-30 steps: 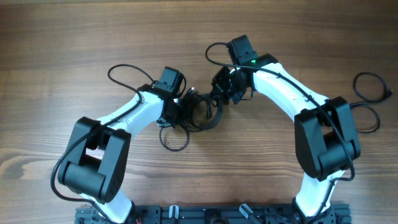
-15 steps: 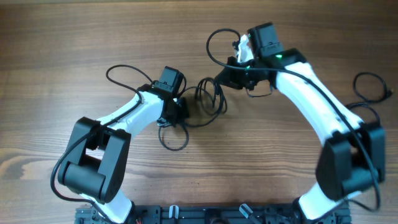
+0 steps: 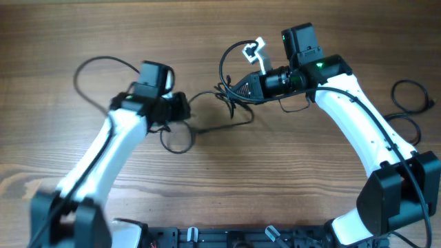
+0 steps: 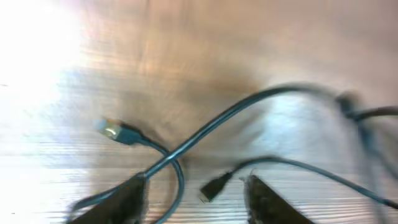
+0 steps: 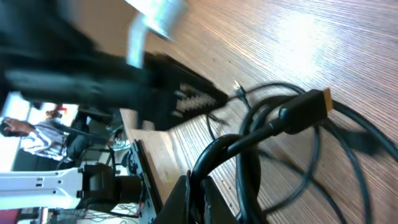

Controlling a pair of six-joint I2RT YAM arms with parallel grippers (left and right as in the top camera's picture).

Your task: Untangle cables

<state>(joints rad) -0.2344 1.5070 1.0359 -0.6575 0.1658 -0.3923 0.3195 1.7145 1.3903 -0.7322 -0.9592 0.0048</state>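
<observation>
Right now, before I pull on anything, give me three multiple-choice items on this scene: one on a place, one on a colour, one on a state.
1. Where are the cables?
A. Between the left pincer and the right pincer
B. Under the left arm's base
C. Hanging off the far edge

2. What colour are the cables?
A. Red
B. Black
C. Yellow

3. How is the right pincer?
A. Open and empty
B. Out of view
C. Shut on the cables

Answers:
1 A: the overhead view shows the tangle in the gap between the two pincers.
2 B: every strand looks black from overhead.
3 C: the right wrist view shows its fingers closed round a black strand.
</observation>
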